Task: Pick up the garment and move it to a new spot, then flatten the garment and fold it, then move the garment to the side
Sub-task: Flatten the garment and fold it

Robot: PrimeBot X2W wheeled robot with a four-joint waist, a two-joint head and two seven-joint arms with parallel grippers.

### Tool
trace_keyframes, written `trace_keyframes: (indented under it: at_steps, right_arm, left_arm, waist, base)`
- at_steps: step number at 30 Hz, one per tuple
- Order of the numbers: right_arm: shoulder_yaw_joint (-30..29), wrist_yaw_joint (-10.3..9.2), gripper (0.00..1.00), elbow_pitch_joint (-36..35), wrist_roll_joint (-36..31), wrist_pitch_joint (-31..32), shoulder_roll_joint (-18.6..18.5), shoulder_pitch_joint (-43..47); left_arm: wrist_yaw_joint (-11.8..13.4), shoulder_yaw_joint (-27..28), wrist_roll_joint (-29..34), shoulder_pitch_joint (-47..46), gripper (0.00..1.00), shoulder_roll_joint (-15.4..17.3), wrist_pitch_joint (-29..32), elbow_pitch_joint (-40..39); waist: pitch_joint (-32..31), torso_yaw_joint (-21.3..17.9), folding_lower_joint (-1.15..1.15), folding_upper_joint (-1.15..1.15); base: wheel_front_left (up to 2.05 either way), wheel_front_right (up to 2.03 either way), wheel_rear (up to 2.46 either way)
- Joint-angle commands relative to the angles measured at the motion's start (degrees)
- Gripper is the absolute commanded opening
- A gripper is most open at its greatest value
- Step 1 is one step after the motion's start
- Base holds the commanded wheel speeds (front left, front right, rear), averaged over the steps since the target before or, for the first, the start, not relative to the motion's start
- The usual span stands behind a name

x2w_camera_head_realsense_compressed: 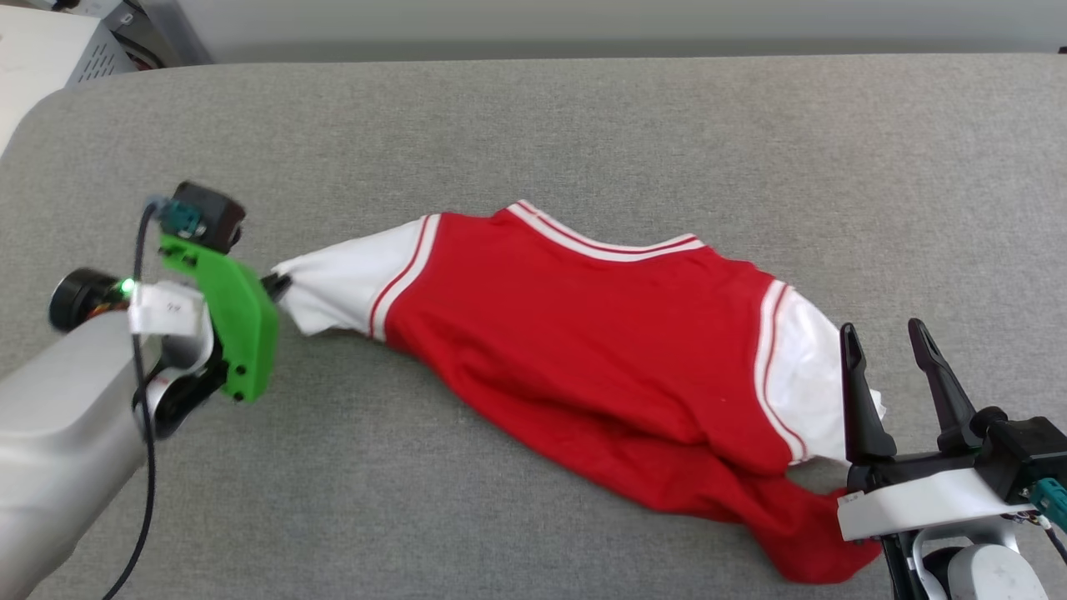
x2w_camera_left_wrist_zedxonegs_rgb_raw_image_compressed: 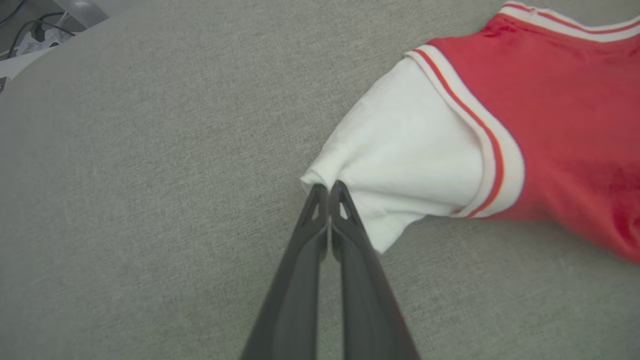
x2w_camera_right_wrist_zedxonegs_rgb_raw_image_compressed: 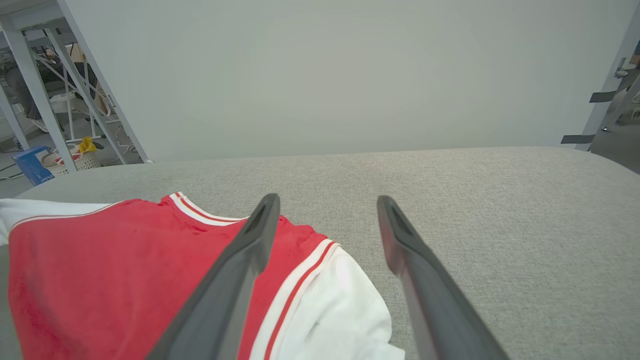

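Listing the head view from left to right, you have the following.

1. Left arm: a pale forearm entering from the lower left, carrying a green bracket (x2w_camera_head_realsense_compressed: 237,321) and a black cable (x2w_camera_head_realsense_compressed: 143,400).

2. left gripper (x2w_camera_head_realsense_compressed: 275,285): its two dark fingers are pressed together, tips pinching the cuff edge of the near white sleeve (x2w_camera_head_realsense_compressed: 350,283). Your left wrist view shows the fabric drawn to a small point where the tips meet.

3. garment (x2w_camera_head_realsense_compressed: 583,333): a red jersey with white sleeves and red-and-white striped trim at the collar and shoulder seams. It lies on the grey fabric surface (x2w_camera_head_realsense_compressed: 533,125), stretched slantwise from the middle left down to the lower right. The body is rumpled, with folds along the lower edge, and the hem end bunches up at the lower right.

4. Second white sleeve (x2w_camera_head_realsense_compressed: 813,375): at the jersey's right end, resting on the surface.

5. right gripper (x2w_camera_head_realsense_compressed: 882,329): its fingers stand well apart, holding nothing, and point up the view. One finger crosses over the edge of that second sleeve. From the right wrist view, the sleeve lies below and between the two fingers. You cannot tell from these views whether they touch the cloth.

6. Background, right wrist view: a pale wall (x2w_camera_right_wrist_zedxonegs_rgb_raw_image_compressed: 325,75) behind the surface, with metal frame legs (x2w_camera_right_wrist_zedxonegs_rgb_raw_image_compressed: 30,100) at the far left.
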Motion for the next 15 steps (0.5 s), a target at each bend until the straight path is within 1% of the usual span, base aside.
trace_keyframes:
  at_steps: [1, 5, 9, 12, 15]
  right_arm:
    - [-0.2, -0.04, 1.00, -0.1, -0.2, -0.3, -0.1, 0.9]
    - [-0.3, -0.04, 1.00, 0.0, -0.4, -0.3, -0.1, 1.4]
    - [-0.6, -0.04, 1.00, 0.2, -0.8, -0.3, -0.1, 1.5]
    - [-0.9, -0.04, 1.00, 0.3, -1.1, -0.3, -0.1, 1.5]
    - [-1.2, -0.04, 1.00, 0.4, -1.3, -0.3, -0.1, 1.6]
  left_arm:
    - [1.2, 0.5, -1.3, 2.3, 0.00, 1.4, -0.9, -0.3]
    - [3.5, 0.9, -3.2, 6.9, 0.00, 3.5, -2.5, -1.2]
    - [5.1, 1.3, -5.6, 11.2, 0.00, 4.2, -3.7, -1.1]
    - [5.4, 2.7, -8.9, 14.1, 0.00, 3.2, -5.2, -0.5]
    - [5.5, 2.6, -9.5, 15.8, 0.00, 1.9, -6.2, 0.3]
  waist:
    - [-0.4, 0.4, 0.00, 0.00]
    - [-0.7, 0.6, 0.00, 0.00]
    - [-1.0, 0.5, 0.00, 0.00]
    - [-1.4, 0.4, 0.00, 0.00]
    - [-2.2, 0.5, 0.00, 0.00]
  base:
    - [0.00, 0.00, 0.00]
    - [0.00, 0.00, 0.00]
    - [0.00, 0.00, 0.00]
    - [0.00, 0.00, 0.00]
    - [0.00, 0.00, 0.00]
